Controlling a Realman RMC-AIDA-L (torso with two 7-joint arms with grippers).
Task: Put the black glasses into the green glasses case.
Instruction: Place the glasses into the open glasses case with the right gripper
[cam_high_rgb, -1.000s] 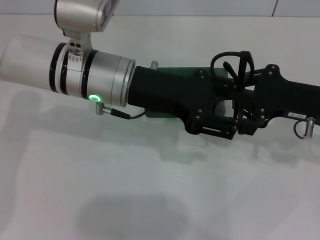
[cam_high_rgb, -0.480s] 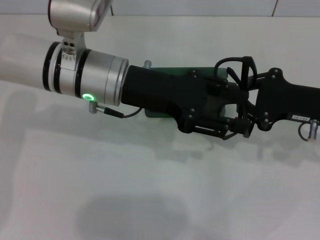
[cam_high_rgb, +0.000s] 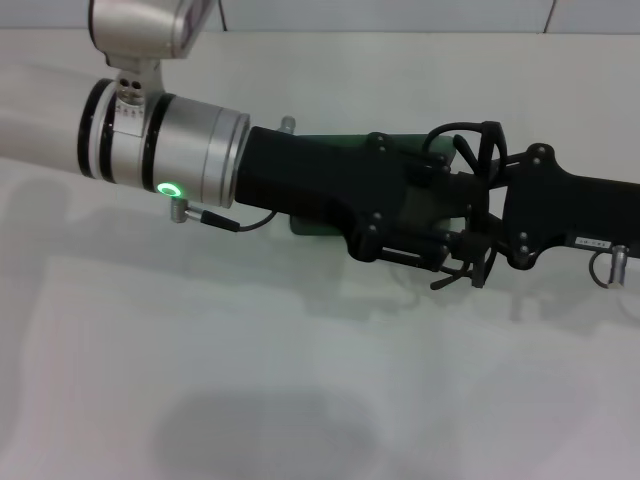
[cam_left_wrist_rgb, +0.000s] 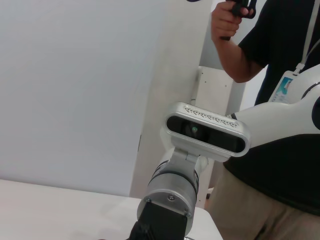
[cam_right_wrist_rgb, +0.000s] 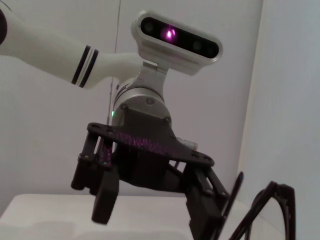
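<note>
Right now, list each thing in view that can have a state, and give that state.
black glasses: off the table, between the grippers, outside the case.
green glasses case: on the table, mostly hidden; open or shut unclear.
left gripper: open.
right gripper: at the glasses.

Both arms crowd the space over the green glasses case (cam_high_rgb: 330, 225), meeting tip to tip, so little of it is reachable from above. The left gripper (cam_high_rgb: 440, 250) covers most of the case; the right gripper (cam_high_rgb: 480, 240) closes in from the other side, with the black glasses (cam_high_rgb: 478, 150) between them. The table (cam_high_rgb: 300, 400) nearer the robot lies open.
</note>
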